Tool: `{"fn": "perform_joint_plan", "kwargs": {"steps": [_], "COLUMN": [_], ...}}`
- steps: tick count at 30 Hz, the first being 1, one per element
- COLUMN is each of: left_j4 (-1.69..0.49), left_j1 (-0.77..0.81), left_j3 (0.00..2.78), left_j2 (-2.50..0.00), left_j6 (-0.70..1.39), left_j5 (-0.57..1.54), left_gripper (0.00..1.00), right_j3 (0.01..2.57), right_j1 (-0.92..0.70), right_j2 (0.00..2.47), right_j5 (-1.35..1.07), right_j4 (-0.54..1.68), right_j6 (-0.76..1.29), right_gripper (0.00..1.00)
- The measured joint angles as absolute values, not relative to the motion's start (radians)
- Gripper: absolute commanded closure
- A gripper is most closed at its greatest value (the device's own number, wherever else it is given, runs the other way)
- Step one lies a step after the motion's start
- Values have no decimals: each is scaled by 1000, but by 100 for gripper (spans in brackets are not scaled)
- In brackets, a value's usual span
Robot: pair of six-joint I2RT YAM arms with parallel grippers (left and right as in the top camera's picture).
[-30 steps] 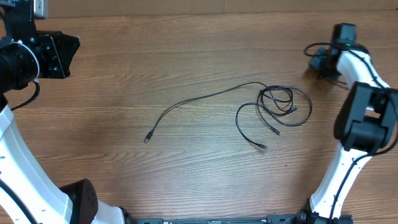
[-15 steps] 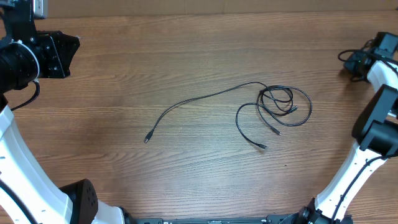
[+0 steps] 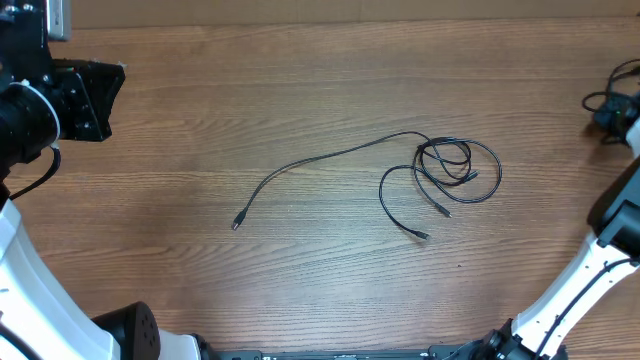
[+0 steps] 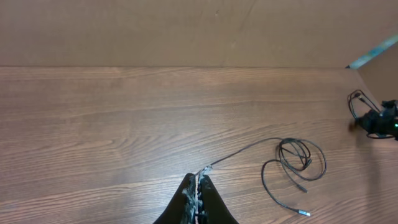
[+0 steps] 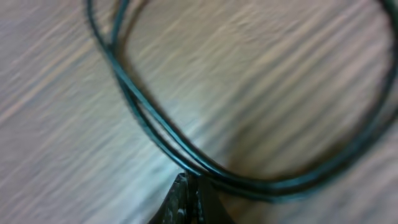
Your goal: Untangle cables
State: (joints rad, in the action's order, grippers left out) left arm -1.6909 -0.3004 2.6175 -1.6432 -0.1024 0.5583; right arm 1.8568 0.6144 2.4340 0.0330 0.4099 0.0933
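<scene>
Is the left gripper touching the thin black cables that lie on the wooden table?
Apart. The overhead view shows the left gripper at the upper left, with bare wooden table between it and the thin black cables.

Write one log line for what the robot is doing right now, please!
cables: tangled | left gripper: shut, away from cables | right gripper: shut, holding a looped black cable

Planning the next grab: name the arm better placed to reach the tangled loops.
Right, probably. The thin black tangled cable loops lie right of centre in the overhead view, nearer the right claw than the left claw.
</scene>
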Motion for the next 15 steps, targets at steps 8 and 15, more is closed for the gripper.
{"fn": "perform_joint_plan", "kwargs": {"steps": [8, 15], "left_j4": [-1691, -1691], "left_j1": [-300, -300], "left_j3": [2617, 2617], "left_j2": [-1629, -1627], "left_j6": [-90, -76], "left_j5": [517, 490], "left_gripper": [96, 96], "right_j3": [1924, 2001], "right_j1": [640, 567], "right_j2": [2438, 2383], "right_j5": [23, -114], "right_j4": [569, 792], "right_j6": [70, 72], "right_gripper": [96, 39]}}
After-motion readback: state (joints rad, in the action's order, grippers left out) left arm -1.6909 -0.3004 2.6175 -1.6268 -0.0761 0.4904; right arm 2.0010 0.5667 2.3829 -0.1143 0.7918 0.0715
